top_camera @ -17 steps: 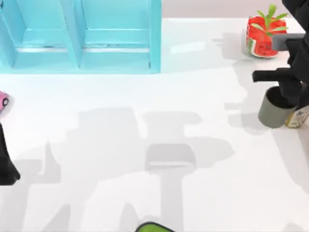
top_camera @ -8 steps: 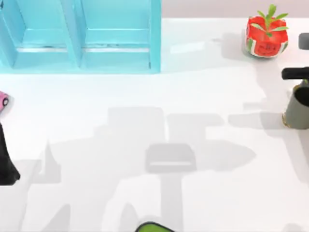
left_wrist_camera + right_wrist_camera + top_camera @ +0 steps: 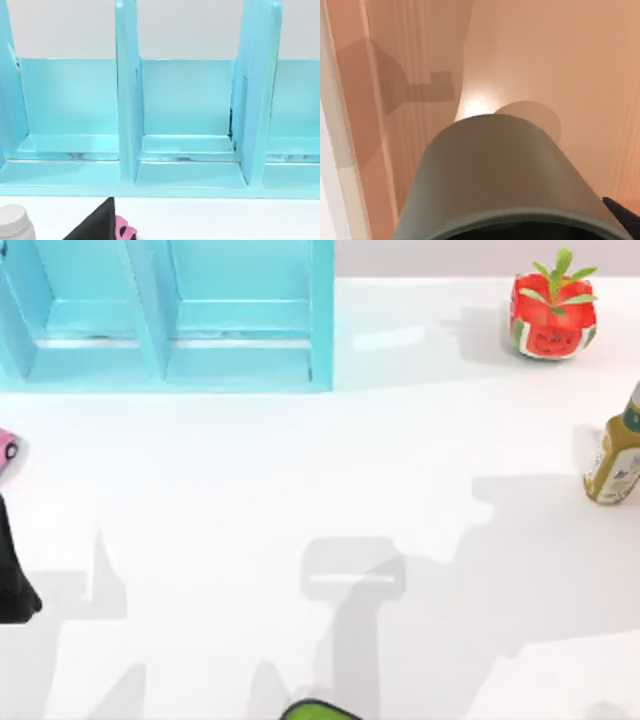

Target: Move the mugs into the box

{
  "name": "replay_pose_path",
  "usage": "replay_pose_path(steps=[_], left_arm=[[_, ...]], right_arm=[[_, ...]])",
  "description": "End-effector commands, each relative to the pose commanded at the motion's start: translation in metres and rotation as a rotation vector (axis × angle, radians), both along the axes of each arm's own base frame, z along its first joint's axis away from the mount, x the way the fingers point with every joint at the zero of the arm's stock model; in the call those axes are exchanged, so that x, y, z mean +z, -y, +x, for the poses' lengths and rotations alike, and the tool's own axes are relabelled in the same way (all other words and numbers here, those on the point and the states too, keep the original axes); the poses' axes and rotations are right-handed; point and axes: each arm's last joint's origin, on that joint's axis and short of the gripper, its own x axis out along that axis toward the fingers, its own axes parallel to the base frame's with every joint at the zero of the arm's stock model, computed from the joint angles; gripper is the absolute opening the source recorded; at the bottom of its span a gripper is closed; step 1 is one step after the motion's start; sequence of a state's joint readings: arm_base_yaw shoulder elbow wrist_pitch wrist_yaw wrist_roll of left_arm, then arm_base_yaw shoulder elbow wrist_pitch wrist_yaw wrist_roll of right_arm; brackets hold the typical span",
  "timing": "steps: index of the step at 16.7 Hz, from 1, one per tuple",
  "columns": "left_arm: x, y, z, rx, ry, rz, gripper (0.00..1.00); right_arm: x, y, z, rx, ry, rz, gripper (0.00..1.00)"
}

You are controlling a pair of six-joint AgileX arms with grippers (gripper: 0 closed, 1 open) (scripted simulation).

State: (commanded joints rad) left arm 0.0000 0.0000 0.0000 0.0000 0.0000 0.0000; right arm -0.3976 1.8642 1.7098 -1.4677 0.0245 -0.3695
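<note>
Mug (image 3: 500, 175) hangs above an orange-tan surface (image 3: 560, 60); jaw states unclear.

A rendered tabletop test scene is showing here rather than any lived-in room: a plain white table (image 3: 300, 470) is carrying a light blue shelf unit (image 3: 165, 315) with open compartments along its far edge, facing the left arm's wrist camera. Scattered household props are standing about it, a watermelon-patterned pot (image 3: 550, 310) with a green plant at the far right corner and a yellowish bottle (image 3: 617, 455) at the right edge, each casting flat, clean shadows.
</note>
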Motion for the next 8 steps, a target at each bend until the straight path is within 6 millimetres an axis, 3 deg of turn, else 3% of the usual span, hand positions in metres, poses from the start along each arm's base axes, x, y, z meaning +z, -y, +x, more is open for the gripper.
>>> replay_pose_path(steps=[3,8], left_arm=[[0.0,0.0,0.0,0.0,0.0,0.0,1.0],[0.0,0.0,0.0,0.0,0.0,0.0,1.0]], right_arm=[[0.006,0.033,-0.008,0.012,0.061,-0.046,0.0],[0.005,0.038,-0.008,0.018,0.068,-0.055,0.0]])
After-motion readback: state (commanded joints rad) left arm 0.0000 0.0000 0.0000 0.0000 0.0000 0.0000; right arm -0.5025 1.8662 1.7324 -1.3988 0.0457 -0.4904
